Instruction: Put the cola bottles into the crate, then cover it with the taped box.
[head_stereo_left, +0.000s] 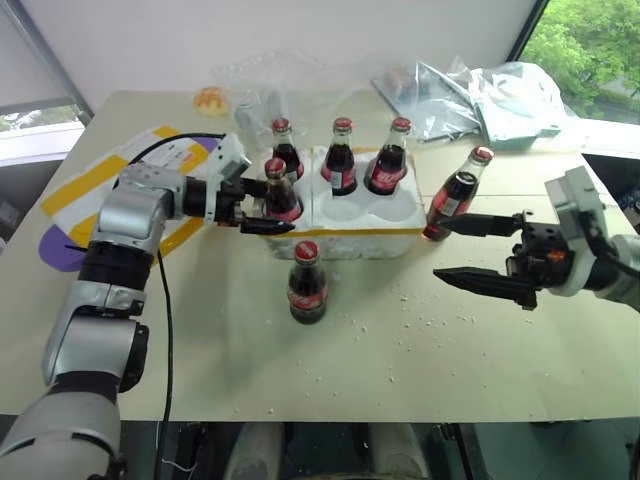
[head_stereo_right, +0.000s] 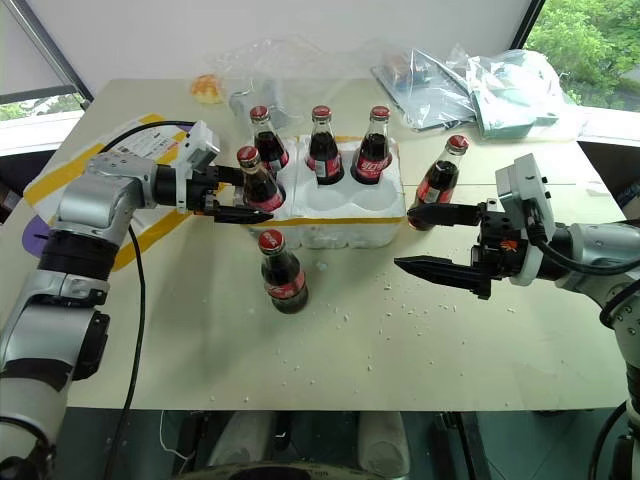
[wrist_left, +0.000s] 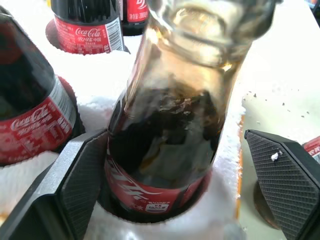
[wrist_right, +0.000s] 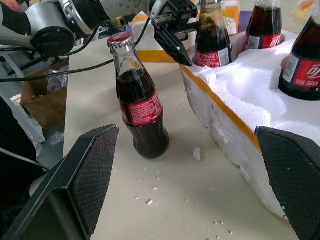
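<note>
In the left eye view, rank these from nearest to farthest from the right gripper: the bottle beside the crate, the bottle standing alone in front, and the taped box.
1. The bottle beside the crate, just past the right gripper.
2. The bottle standing alone in front, mid-table.
3. The taped box, on the far left.

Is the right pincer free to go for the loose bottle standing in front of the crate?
Probably yes: the right pincer is open, and bare table lies between it and that bottle.
</note>
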